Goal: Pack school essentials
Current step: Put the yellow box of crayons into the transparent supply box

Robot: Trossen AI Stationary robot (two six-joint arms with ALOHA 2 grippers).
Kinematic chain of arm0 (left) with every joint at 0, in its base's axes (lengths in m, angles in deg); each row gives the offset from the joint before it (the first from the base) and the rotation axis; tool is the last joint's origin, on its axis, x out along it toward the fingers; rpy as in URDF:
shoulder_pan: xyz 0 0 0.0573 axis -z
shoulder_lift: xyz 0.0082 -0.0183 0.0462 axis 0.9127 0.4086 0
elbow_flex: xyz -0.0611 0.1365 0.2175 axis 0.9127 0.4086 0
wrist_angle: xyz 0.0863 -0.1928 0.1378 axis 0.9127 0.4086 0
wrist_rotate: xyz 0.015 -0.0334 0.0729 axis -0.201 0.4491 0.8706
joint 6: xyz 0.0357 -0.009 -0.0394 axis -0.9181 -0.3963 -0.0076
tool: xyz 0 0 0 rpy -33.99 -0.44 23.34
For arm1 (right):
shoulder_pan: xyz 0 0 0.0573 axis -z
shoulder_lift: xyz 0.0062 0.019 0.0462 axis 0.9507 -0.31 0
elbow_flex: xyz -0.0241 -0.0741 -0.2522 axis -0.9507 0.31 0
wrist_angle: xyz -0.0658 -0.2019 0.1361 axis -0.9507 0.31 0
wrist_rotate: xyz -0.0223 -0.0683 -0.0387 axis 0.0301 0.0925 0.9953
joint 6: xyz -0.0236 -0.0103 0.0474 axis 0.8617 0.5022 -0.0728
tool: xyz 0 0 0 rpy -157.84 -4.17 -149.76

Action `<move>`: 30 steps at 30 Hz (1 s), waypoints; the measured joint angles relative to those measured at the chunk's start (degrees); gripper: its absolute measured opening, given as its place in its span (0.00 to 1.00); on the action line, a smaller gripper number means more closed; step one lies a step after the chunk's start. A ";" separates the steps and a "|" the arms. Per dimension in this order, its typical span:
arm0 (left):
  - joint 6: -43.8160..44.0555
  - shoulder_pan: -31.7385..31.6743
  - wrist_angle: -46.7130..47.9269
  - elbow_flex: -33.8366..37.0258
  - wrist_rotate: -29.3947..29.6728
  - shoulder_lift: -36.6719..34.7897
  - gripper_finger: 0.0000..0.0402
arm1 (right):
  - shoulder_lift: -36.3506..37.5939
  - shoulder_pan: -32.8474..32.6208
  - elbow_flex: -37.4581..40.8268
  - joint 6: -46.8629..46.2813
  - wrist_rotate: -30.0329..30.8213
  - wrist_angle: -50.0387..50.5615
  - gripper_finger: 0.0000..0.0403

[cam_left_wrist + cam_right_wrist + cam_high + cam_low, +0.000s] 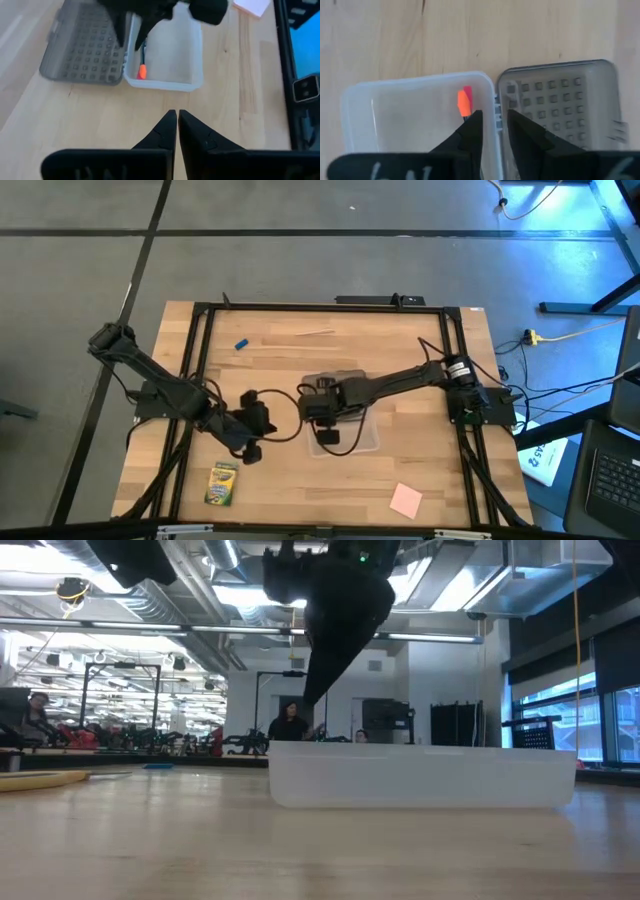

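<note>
Our right gripper's (492,130) fingers stand slightly spread over the clear case (360,117), straddling the wall where its tray meets the open grey lid (560,105). An orange-tipped pencil (464,102) lies inside the tray just beyond the fingertips; we judge it has been let go, since nothing is visibly pinched. Our left gripper (177,131) is moving near the case with its fingers pressed together and nothing between them.

Outward on the tabletop (420,470), the crayon box (222,483) lies near our left gripper, the pink sticky-note pad (406,500) sits at the near right, and the blue eraser (240,343) and a pale stick (315,333) rest well apart at the far side. We cannot find the scissors.

All of these look light. The crayon box is probably thin card, so we would take it across its narrow sides, gently. The pad is flat and soft-edged, so we would pinch one edge or tip it up first. The eraser is tiny and likely grippy; the stick is thin, stiff and apt to roll, so we would close across its middle.
</note>
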 joint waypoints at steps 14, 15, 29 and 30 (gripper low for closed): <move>32.59 1.73 18.63 0.00 -3.04 -6.54 0.03 | 5.89 -0.02 -0.07 3.70 0.06 3.47 0.23; 35.16 2.13 19.78 0.00 -4.89 -6.16 0.03 | 6.07 -0.03 -0.07 3.74 0.01 3.16 0.23; 63.51 14.44 19.44 0.02 -13.35 -0.98 0.03 | 7.43 -3.34 -0.04 13.96 -8.25 1.47 0.23; 65.15 15.41 18.61 0.02 -13.57 -0.56 0.03 | 7.43 -3.60 -0.04 14.01 -8.72 0.30 0.23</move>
